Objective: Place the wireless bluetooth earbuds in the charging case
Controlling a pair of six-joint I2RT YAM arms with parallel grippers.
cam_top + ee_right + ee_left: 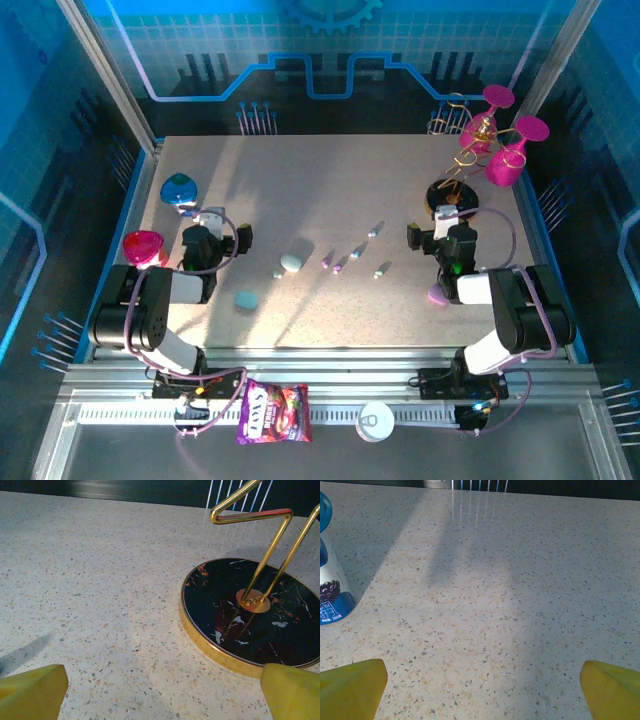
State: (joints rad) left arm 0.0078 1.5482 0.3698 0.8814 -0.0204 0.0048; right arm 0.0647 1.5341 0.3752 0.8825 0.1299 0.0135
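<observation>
Left claw (481,689) and right claw (161,689) are both hanging wide open and empty while the earbuds (338,268) are lying scattered mostly right of the pale case (291,262), looking tiny, light and slippery, so I'm guessing pinching across each bud's body.

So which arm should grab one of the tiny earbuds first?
Probably the right. The right gripper, jaws open, sits closer to most tiny pastel plastic earbuds. The left gripper is farther away, nearer the pale pebble-shaped charging case.
</observation>
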